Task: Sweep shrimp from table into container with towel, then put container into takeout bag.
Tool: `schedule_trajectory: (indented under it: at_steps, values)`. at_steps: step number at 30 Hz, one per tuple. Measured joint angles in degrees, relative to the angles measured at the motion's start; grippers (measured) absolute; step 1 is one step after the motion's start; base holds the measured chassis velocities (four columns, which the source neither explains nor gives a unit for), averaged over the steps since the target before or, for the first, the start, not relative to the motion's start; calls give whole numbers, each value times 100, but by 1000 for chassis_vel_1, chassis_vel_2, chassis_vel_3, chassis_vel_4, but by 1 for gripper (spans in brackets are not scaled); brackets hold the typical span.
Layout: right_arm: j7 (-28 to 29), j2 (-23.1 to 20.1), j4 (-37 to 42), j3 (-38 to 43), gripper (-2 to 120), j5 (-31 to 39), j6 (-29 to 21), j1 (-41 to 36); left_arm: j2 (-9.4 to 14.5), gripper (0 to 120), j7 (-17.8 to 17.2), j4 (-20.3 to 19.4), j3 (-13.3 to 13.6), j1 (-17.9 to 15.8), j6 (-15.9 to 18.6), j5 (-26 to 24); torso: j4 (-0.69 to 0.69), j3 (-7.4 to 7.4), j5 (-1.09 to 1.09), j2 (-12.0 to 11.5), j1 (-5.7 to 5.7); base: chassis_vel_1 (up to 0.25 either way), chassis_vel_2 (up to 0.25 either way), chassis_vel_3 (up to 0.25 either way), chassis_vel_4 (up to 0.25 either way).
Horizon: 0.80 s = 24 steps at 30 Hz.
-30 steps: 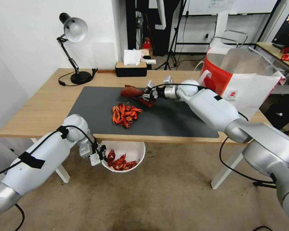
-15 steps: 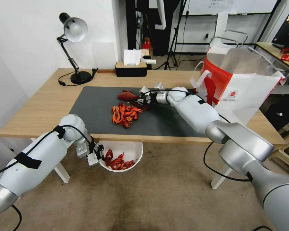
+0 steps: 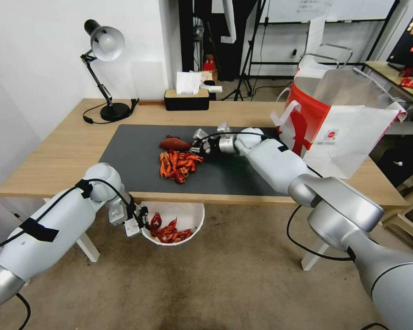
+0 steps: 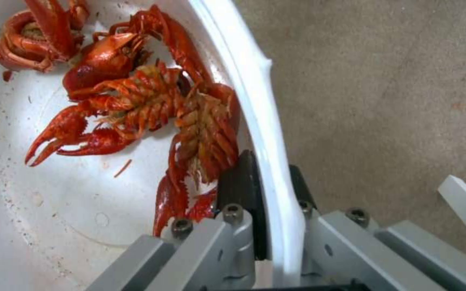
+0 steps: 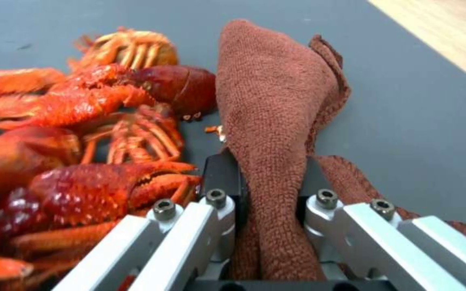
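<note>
Right gripper (image 3: 198,147) is low over the mat (image 3: 243,174) near its far edge, jaws clamped on the towel (image 3: 174,144); the cloth passes between the pads and trails away from the wrist, lying on the mat. A heap of shrimp (image 3: 178,164) lies mid-mat, touching the towel's near side.

Left gripper (image 3: 141,219) is below the table's (image 3: 55,156) front edge, jaws pinched on the bowl (image 3: 188,214) rim, one pad inside, one outside. The bowl hangs beneath the edge, off the floor, with several shrimp inside.

The bag (image 3: 344,123) stands open at the tabletop's right end, just beside the right forearm. A lamp (image 3: 106,73) stands at the far-left corner; a tissue box (image 3: 186,98) sits at the far edge.
</note>
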Motion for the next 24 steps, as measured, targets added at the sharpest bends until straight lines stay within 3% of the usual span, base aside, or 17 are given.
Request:
schedule_trajectory:
  at_steps: [11, 18, 24]
  values:
    - [-342, -446, 407, -243, 10, 232, 39, -70, 46, 0, -6, -21, -26, -1, 11, -25, 2, 0, 1, 0, 0, 0, 0, 0, 0]
    - [-353, -917, 1132, -608, 10, 505, -98, -138, 42, 0, -12, -23, -19, -65, 24, -49, -8, 1, -3, 1, 2, 0, 0, 0, 0]
    - [-354, -1135, 1543, -774, 10, 644, -173, -184, 20, 0, -13, -25, 1, -79, 29, -51, -5, 1, -2, -1, 2, 0, 0, 0, 0]
